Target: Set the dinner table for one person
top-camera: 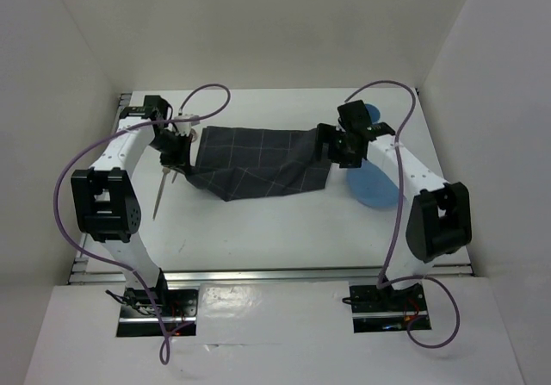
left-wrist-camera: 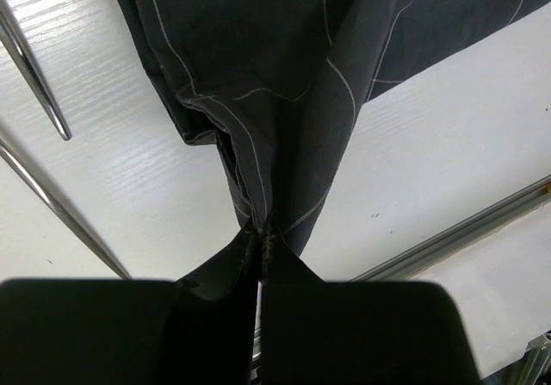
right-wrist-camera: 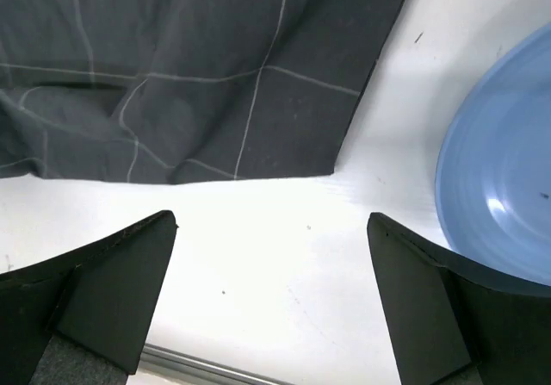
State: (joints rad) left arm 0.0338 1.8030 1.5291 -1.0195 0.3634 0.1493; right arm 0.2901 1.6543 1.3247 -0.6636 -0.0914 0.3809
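The worktop (top-camera: 275,230) is the broad white slab under both my arms. Its long axis runs from my left to my right in the overhead view, and a metal rail (top-camera: 275,275) runs along the near edge just ahead of my bases. A dark grey checked cloth (top-camera: 258,163) lies rumpled across the far middle of it, its length following the same left-to-right line. My left fingers (left-wrist-camera: 258,260) are clamped on the cloth's left end. In the left wrist view the fabric gathers into folds that narrow to a pinched point between the two tips, and it rises off the white surface to meet them. My right fingers (top-camera: 331,147) are spread wide with nothing between them. They hang over bare worktop at the cloth's right end, with its near right corner just beyond the tips. A blue plate (top-camera: 372,187) sits flat on the worktop just to the right of that corner, apart from the cloth and partly under my right arm. Farther back a second blue thing (top-camera: 373,111) peeps from behind that arm, too hidden to name. On my left a slim silvery utensil (top-camera: 161,194) lies on the worktop beside the cloth, slanting towards the near left; I cannot tell what kind it is.
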